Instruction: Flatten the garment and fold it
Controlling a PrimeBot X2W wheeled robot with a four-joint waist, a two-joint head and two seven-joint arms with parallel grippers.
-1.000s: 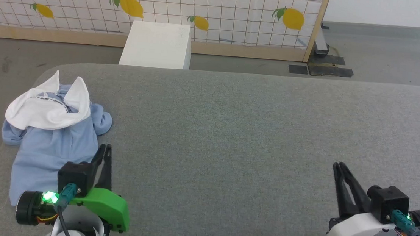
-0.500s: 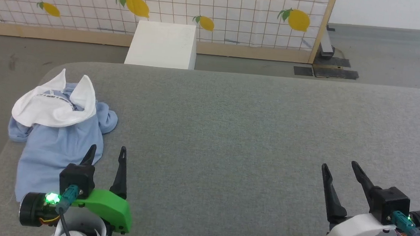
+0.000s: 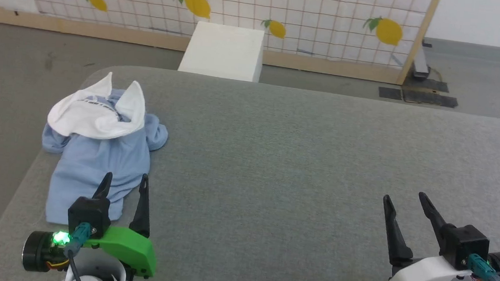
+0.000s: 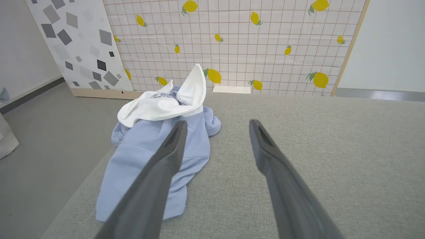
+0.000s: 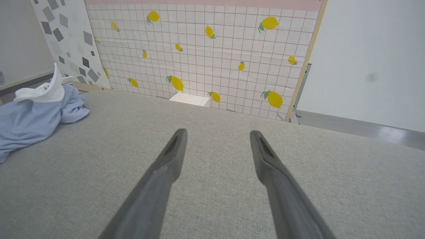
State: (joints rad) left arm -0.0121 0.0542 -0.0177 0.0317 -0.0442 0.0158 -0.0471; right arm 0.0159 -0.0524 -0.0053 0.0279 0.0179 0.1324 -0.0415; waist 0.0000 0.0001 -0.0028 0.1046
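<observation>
**Crumpled top on grey desk**

The garment is lying bunched at the left of the fabric-covered desk, its dark lettering too small to read. The left end effector and right end effector are hovering spread and empty. A lemon-print screen is standing behind.

Left tool, lower left of the head view: 2 dark fingers parted, pointing up-frame, mounted on a green wrist cover beside a lit green lamp. Right tool, lower right: 2 fingers likewise parted, on a white wrist cover.
</observation>
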